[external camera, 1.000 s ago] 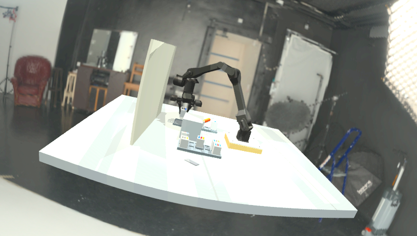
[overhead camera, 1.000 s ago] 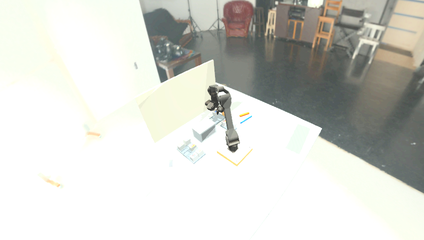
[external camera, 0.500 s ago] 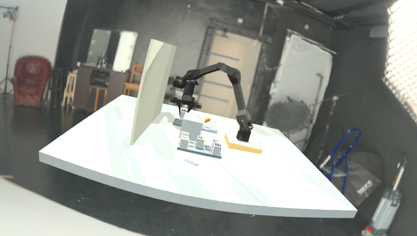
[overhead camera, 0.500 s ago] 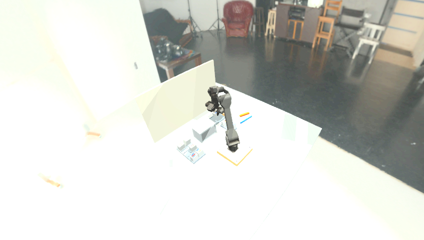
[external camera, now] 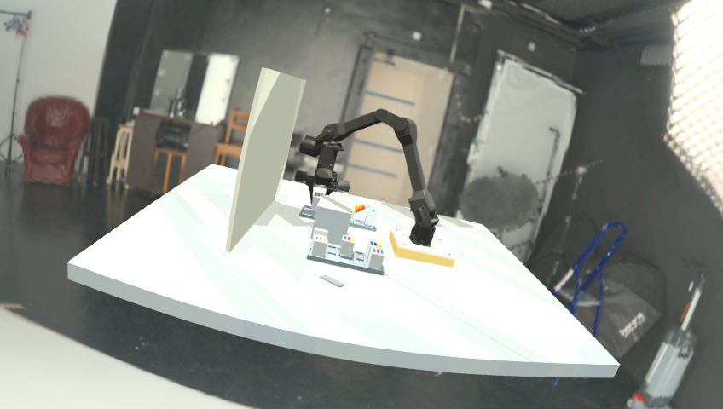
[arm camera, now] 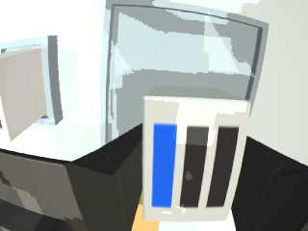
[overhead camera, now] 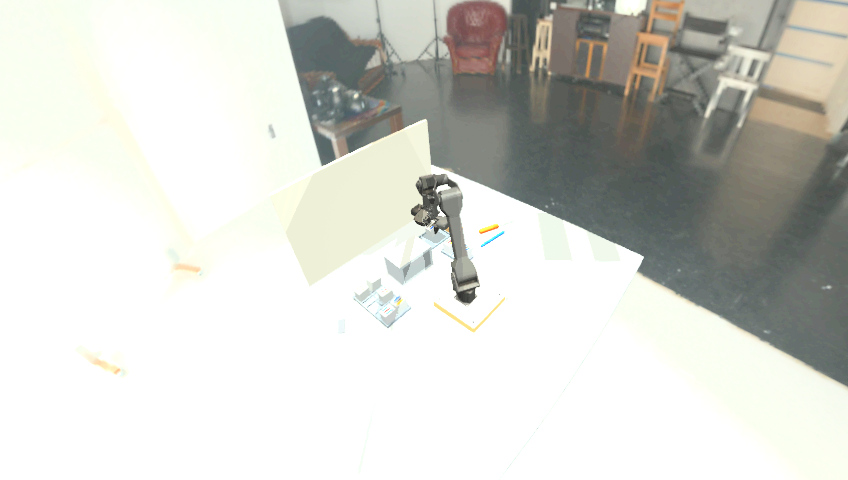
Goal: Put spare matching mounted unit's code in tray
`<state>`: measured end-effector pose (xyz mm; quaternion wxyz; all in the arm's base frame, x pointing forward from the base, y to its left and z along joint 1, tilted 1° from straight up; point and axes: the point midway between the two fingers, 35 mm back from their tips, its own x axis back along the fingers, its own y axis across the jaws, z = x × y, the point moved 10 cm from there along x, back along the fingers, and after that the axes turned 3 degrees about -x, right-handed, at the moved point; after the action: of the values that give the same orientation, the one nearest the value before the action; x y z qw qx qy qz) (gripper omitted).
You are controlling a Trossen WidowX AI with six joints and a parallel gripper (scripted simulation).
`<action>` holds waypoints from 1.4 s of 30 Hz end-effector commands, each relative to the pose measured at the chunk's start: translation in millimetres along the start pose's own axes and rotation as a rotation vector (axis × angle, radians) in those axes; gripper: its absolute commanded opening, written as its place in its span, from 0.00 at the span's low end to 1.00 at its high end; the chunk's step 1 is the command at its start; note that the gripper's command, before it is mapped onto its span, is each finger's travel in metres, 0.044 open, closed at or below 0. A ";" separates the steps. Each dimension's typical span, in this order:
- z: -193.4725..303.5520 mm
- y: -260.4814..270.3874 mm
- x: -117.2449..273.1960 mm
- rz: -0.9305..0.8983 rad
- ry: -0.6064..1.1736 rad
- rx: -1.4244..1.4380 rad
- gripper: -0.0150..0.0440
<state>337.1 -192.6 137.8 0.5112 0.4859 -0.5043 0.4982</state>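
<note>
step: lower spare (arm camera: 194, 157) into tray (arm camera: 187, 52) | gripper (arm camera: 187, 218): clenched on spare | tip: centre it inside the rim, descend upright, then release

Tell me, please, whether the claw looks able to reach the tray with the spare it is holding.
Probably yes: the claw hangs above the tray, shut on the spare, and nothing shows between them.

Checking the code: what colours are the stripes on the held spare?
One blue, two black, on the spare; wrist view shows it best.
</note>
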 end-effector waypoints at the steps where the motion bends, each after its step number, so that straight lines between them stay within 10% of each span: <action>1: -0.2 0.9 -3.7 -0.003 0.003 0.006 0.25; 13: -1.1 2.9 -12.0 -0.003 0.003 0.006 0.25; 30: -1.0 2.0 -9.2 0.000 0.000 0.000 1.00; 42: -1.4 2.5 97.7 -0.003 0.003 0.006 1.00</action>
<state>336.1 -190.5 230.3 0.5075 0.4778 -0.5059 0.5082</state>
